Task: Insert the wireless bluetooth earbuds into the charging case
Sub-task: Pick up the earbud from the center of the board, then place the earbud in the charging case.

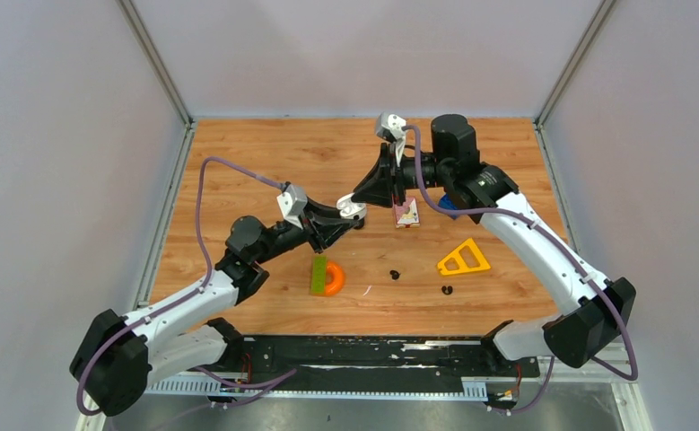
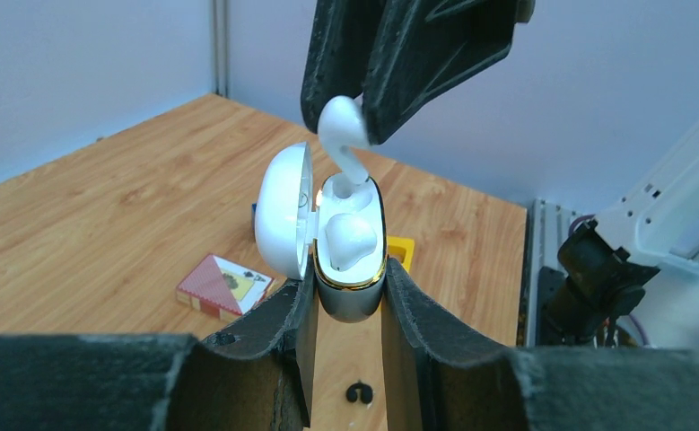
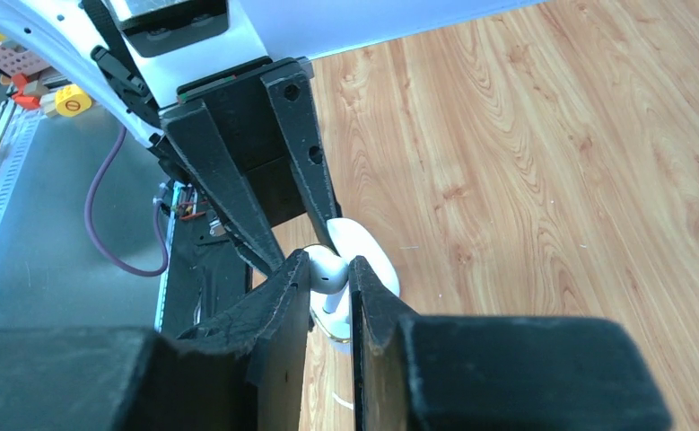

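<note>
Charging case point(image 2: 350, 310), lid open, clamped upright in my left gripper point(image 2: 352, 278). My right gripper point(image 3: 330, 272) pinches white stemmed earbud point(image 2: 341, 135) directly above far empty bay, stem pointing down, tip at its mouth. Near bay: seated earbud point(image 2: 350, 241).

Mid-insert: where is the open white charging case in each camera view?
Top external: charging case, a small white spot at picture centre.
Left wrist: centre, upright in the left gripper jaws, lid open leftward.
Right wrist: lower centre, mostly hidden behind the right gripper jaws.
Shared landmark: the white earbud in the right gripper, in both wrist views.
</note>
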Tool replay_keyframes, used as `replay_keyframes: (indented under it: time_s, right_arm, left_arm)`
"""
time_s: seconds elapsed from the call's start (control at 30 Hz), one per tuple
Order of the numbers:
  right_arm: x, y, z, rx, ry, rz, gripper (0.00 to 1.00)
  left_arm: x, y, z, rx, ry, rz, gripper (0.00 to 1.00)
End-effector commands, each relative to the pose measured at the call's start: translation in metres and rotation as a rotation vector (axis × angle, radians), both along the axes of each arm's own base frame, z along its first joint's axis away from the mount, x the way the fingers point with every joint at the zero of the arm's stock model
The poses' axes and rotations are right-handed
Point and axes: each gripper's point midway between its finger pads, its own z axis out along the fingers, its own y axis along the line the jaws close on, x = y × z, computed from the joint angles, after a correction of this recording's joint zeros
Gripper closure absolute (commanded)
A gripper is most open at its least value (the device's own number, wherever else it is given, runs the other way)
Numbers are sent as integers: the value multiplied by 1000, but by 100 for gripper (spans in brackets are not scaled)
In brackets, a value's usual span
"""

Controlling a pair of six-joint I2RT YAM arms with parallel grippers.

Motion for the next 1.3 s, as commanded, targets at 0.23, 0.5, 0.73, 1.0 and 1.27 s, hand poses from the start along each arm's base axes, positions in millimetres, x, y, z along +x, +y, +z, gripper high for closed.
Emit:
replay_keyframes:
  time_s: [0.23, 0.5, 0.73, 1.0, 1.27]
  right_arm:
    - [10, -1, 22, 46, -89, -38, 89]
    - [10, -4, 18, 26, -122, -43, 89]
    - [10, -6, 22, 25, -146, -46, 89]
    - [11, -7, 19, 15, -152, -54, 89]
    - [10, -7, 19, 17, -151, -49, 89]
  left_arm:
    - [-7, -2, 35, -172, 3, -43, 100]
    - [-4, -1, 37, -184, 12, -35, 100]
    - [-4, -1, 36, -178, 14, -31, 100]
    - [-2, 0, 41, -191, 10, -19, 100]
    - [1, 4, 42, -212, 20, -4, 100]
